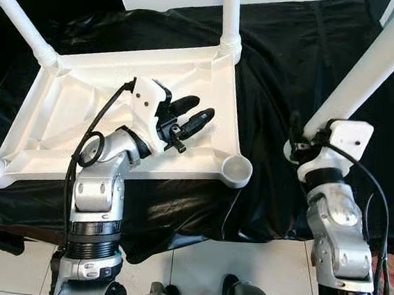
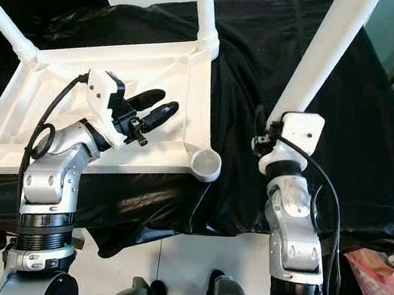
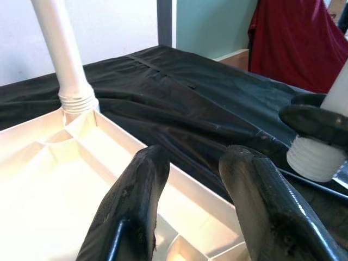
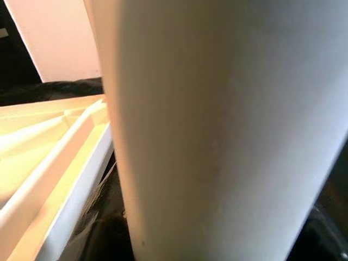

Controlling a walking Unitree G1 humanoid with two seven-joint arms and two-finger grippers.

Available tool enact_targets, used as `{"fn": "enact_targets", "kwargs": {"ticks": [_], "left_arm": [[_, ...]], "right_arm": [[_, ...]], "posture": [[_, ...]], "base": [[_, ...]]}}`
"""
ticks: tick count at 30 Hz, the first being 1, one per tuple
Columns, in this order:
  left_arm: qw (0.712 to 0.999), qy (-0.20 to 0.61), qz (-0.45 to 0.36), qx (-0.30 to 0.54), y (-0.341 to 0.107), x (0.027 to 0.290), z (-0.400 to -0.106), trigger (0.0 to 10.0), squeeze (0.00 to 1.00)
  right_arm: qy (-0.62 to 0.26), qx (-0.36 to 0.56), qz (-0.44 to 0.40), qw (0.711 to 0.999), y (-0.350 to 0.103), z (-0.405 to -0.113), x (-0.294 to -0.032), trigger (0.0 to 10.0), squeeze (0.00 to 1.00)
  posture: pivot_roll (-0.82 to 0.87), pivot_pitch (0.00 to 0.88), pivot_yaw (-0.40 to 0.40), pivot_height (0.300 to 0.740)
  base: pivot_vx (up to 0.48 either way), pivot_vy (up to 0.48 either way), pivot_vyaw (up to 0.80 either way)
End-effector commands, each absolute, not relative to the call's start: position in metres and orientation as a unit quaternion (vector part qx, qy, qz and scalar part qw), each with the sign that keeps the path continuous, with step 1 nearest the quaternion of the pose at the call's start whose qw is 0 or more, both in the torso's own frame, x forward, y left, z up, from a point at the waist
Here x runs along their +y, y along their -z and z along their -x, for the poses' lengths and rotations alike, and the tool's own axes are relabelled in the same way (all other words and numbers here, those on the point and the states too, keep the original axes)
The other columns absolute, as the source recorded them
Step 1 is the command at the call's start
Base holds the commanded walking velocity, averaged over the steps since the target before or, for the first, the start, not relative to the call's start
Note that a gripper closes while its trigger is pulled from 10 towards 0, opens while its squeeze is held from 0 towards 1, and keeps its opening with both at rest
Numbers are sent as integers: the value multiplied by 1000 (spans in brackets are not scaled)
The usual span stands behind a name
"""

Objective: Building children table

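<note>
The right gripper grips the last leg, ready for the empty socket at its left. The left gripper hovers unclenched above the tabletop, probably to steady it.

Free corner socket, legs elsewhere

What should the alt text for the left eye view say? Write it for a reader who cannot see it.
An upturned white tabletop lies on a black cloth with three legs fitted and one corner socket empty. The right tool holds the fourth leg beside it, while the left tool hovers open over the tabletop's underside.
</note>
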State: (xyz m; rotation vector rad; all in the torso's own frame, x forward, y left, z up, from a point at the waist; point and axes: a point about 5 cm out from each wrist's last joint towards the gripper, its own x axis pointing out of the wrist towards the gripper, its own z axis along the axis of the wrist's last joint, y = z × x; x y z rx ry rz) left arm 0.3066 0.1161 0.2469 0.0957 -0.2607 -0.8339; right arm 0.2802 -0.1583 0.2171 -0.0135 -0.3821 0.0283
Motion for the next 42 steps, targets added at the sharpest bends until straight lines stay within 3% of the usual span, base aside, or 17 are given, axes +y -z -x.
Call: {"fn": "enact_targets", "kwargs": {"ticks": [1, 20, 42], "left_arm": [[952, 279, -27, -123, -246, 133, -312, 10000, 0], [957, 263, -22, -123, -247, 137, -308, 10000, 0], [938, 295, -85, -159, -247, 113, -299, 10000, 0]], "right_arm": [[-27, -204, 3, 979, -220, -276, -153, 10000, 0], [-49, -205, 15, 977, -218, -279, -152, 10000, 0], [-1, -231, 59, 971, -226, -280, -165, 10000, 0]], "posture": [[-102, 241, 129, 740], [-81, 213, 93, 740], [-101, 211, 86, 740]], "base": [[0, 0, 0], [0, 379, 0], [0, 0, 0]]}}
